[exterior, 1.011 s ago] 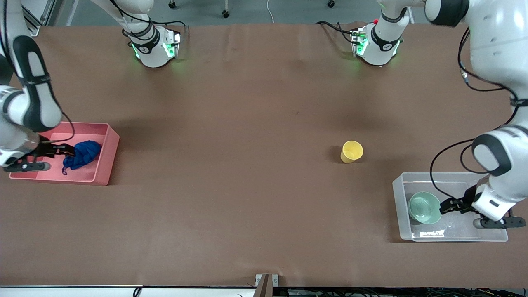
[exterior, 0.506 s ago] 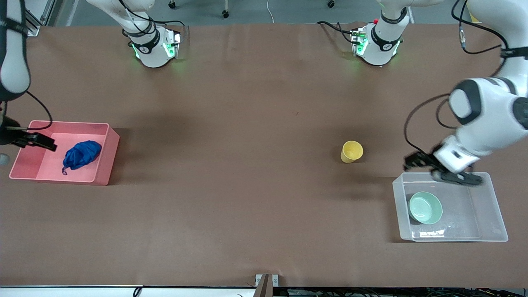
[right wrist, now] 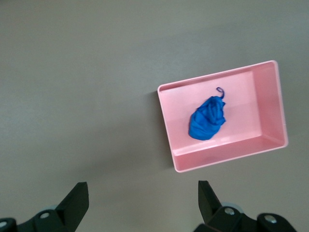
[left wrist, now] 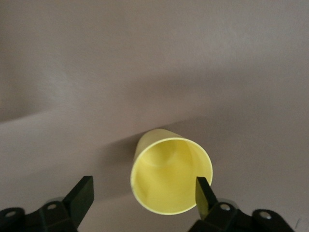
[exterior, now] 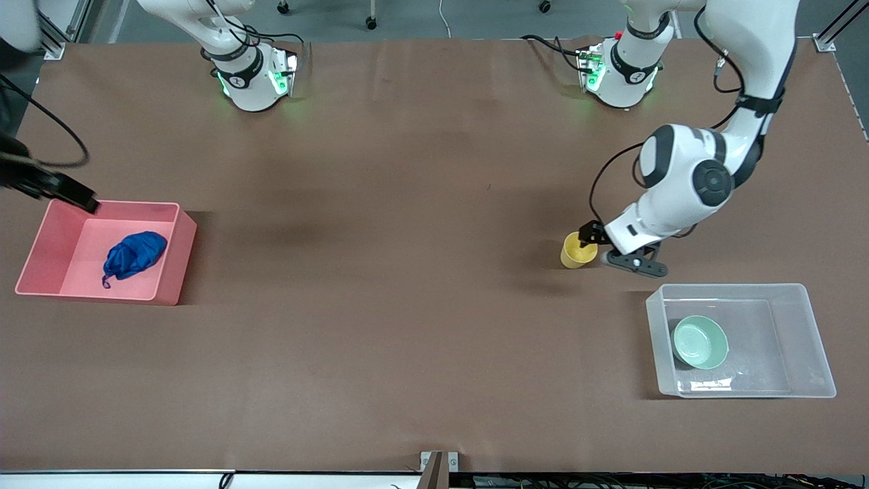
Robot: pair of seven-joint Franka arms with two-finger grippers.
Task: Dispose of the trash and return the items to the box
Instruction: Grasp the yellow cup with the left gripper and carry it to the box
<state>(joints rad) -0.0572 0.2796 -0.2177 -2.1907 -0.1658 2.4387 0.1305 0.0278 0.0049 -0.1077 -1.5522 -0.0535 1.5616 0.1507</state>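
Down at the yellow cup [exterior: 579,249], the left gripper [exterior: 597,250] has its two fingers spread wide, one finger reaching over the cup's rim and the other well clear of its wall, so nothing is gripped yet. The cup stands upright on the bare table [exterior: 407,305], near the clear box [exterior: 740,339] but outside it, a little farther from the front camera than the box. The left arm comes from its base, folds at the elbow and tilts the wrist down toward the cup. Much of the job looks done: the mint-green bowl [exterior: 700,341] already lies in the clear box, and the blue trash [exterior: 134,253] sits in the pink bin [exterior: 175,258] at the right arm's end of the table. Only the cup seems left to put away. The right gripper [right wrist: 140,203], fingers wide apart and empty, is high near the bin and still moving up and away.
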